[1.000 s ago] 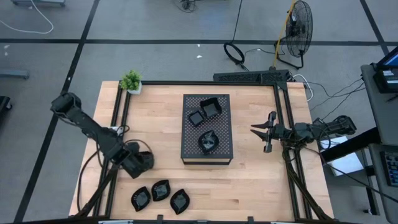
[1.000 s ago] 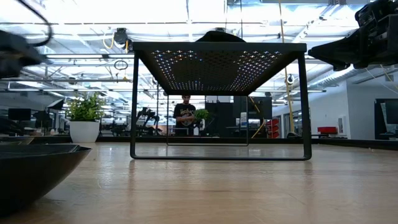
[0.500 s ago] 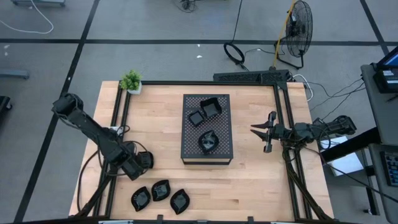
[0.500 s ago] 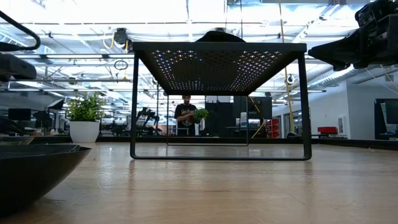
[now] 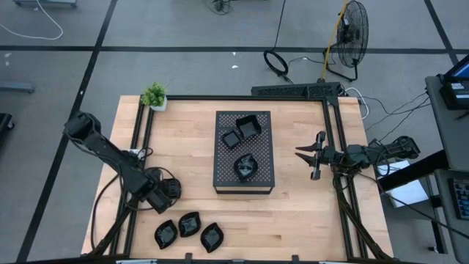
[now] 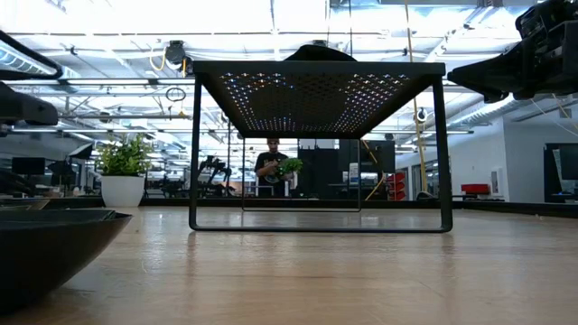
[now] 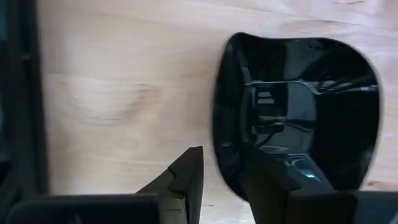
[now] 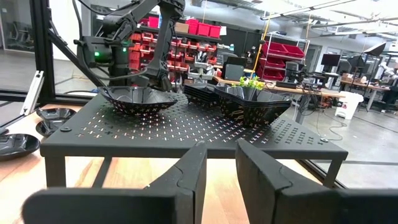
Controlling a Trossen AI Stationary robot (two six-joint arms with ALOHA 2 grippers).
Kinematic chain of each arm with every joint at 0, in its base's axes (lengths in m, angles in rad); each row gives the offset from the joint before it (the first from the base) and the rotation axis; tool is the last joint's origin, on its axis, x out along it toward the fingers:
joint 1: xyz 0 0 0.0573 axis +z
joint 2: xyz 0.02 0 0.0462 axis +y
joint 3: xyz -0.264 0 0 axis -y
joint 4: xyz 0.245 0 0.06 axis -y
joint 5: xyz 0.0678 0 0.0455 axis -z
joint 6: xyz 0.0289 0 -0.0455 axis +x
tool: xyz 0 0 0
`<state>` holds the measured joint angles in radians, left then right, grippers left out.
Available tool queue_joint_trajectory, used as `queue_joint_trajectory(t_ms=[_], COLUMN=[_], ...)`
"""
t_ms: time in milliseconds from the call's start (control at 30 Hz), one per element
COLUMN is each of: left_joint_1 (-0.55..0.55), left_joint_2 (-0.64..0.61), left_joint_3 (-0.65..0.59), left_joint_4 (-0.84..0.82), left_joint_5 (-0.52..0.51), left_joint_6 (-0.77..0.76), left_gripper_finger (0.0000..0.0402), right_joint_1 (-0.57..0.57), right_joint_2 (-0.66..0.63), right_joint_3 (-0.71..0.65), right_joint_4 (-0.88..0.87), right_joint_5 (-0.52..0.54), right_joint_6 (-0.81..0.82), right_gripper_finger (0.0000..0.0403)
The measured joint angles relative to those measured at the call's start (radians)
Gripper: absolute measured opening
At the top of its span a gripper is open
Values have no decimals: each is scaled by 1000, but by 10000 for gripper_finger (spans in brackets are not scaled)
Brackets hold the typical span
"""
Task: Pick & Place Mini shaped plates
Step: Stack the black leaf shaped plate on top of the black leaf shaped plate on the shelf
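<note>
Three glossy black mini plates lie flat on the wooden table near its near-left edge: one (image 5: 165,233), one (image 5: 190,224) and one (image 5: 212,236). Three more rest on the dark perforated stand (image 5: 264,176): two squarish ones (image 5: 231,138) (image 5: 248,126) and a wavy one (image 5: 245,166). My left gripper (image 5: 165,194) hangs open above another plate behind the near-left group, pointing down. In the left wrist view (image 7: 224,180) a plate (image 7: 298,106) lies below it, its rim under the gap. My right gripper (image 5: 311,158) waits mostly shut to the right of the stand, level with its top (image 8: 217,168).
A small potted plant (image 5: 154,95) stands at the table's far-left corner. Black frame rails (image 5: 139,139) run along the table's left and right sides. Bare wood lies between the stand and the near edge. A person (image 6: 271,167) stands in the room beyond.
My left arm has sunk a little over the plate behind the near-left group. The plates and my right arm have kept still.
</note>
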<state>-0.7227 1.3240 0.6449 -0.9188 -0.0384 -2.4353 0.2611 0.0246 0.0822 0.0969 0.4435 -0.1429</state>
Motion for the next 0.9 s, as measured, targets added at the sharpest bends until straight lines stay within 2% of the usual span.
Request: queue_joint_trajectory(t_ms=[167,333,733,900], left_joint_1=[5,5,5,5], left_joint_2=[5,5,1,-68], left_joint_3=[0,0,0,4], left_joint_4=[44,55,36,16], left_joint_5=[-61,-115,-332,-387], left_joint_6=[26,37,119,199], left_gripper_finger=[84,11,3,2], right_joint_1=[0,0,0,0], right_joint_2=[0,0,0,0], right_joint_3=[0,0,0,0], right_joint_4=[0,0,0,0], right_joint_5=[0,0,0,0], right_joint_6=[0,0,0,0], right_gripper_finger=[73,73,73,73])
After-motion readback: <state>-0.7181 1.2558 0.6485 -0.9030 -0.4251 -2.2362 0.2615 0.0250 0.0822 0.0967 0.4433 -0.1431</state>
